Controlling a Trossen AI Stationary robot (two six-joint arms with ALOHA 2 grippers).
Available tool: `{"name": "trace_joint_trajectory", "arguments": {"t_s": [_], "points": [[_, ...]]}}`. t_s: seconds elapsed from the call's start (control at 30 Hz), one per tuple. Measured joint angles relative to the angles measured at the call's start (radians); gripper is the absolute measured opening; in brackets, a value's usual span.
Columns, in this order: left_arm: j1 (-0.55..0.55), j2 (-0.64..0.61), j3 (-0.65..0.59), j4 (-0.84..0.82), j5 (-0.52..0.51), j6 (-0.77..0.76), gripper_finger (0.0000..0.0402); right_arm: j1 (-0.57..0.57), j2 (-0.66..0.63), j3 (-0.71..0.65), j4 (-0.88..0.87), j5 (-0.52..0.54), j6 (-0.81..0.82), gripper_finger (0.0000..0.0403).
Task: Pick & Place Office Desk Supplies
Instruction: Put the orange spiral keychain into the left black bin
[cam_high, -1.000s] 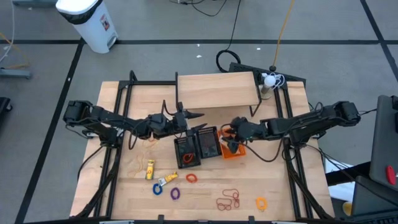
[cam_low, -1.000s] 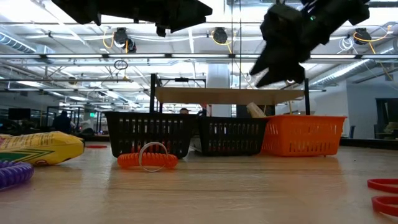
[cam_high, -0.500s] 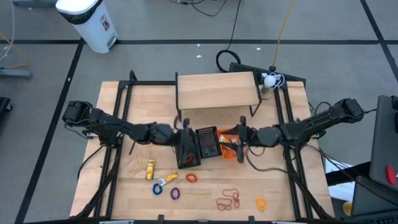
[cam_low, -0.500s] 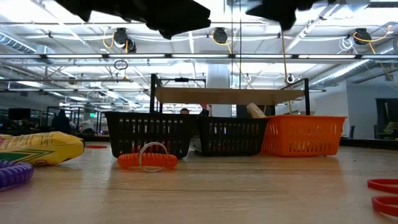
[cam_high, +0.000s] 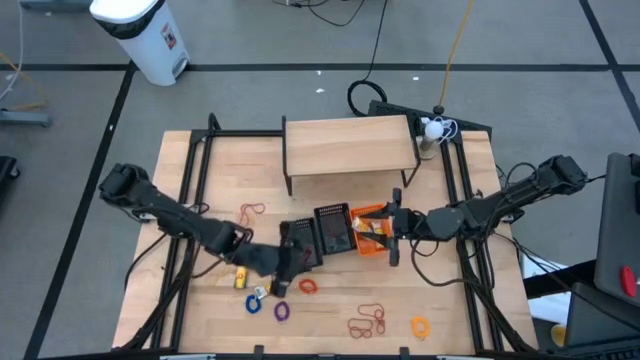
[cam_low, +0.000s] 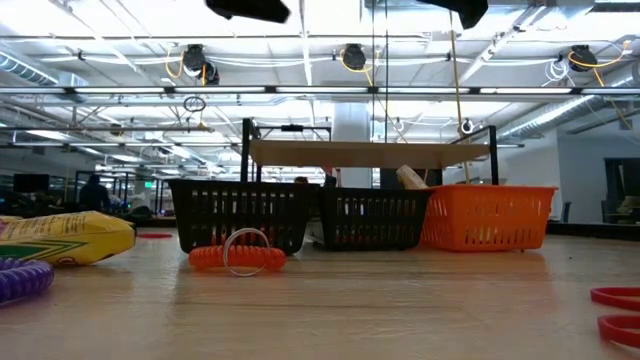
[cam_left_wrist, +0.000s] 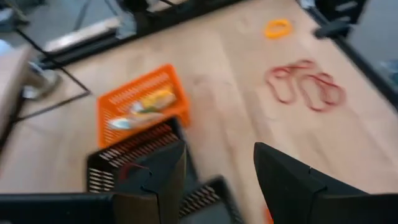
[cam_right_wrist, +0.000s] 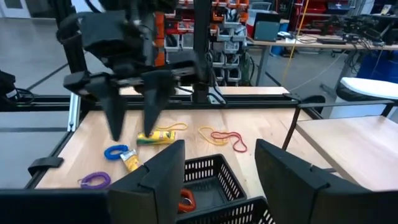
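Spreading under both arms, the pale wooden surface (cam_high: 440, 300) carries two black mesh baskets (cam_high: 318, 236) and an orange mesh basket (cam_high: 368, 228) side by side, with a raised wooden shelf (cam_high: 350, 145) behind and a white bin (cam_high: 140, 35) on the grey floor. Loose supplies lie in front: an orange coil ring (cam_low: 236, 257), purple coil ring (cam_high: 281, 311), red elastic loops (cam_high: 367, 322), yellow oblong piece (cam_high: 241, 272). The left claw (cam_high: 290, 262) hangs open, empty, beside the black baskets; the right claw (cam_high: 392, 226), open and empty, hovers over the orange basket, whose blurred contents are hard to make out.

Left pincer (cam_high: 292, 262) swung toward the front; right pincer (cam_high: 392, 232) withdrew.
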Motion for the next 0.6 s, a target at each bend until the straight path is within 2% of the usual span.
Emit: {"name": "trace_joint_trajectory", "arguments": {"t_s": [0.23,0.6], "points": [[-0.026,0.019,0.000,-0.123,0.037,-0.224,0.0191,0.000,0.000,0.000,0.021,0.000,-0.014,0.0182],[-0.027,0.207,-0.001,-0.024,0.204,-0.265,0.0191,0.000,0.000,0.000,0.023,0.000,-0.040,0.0180]]}}
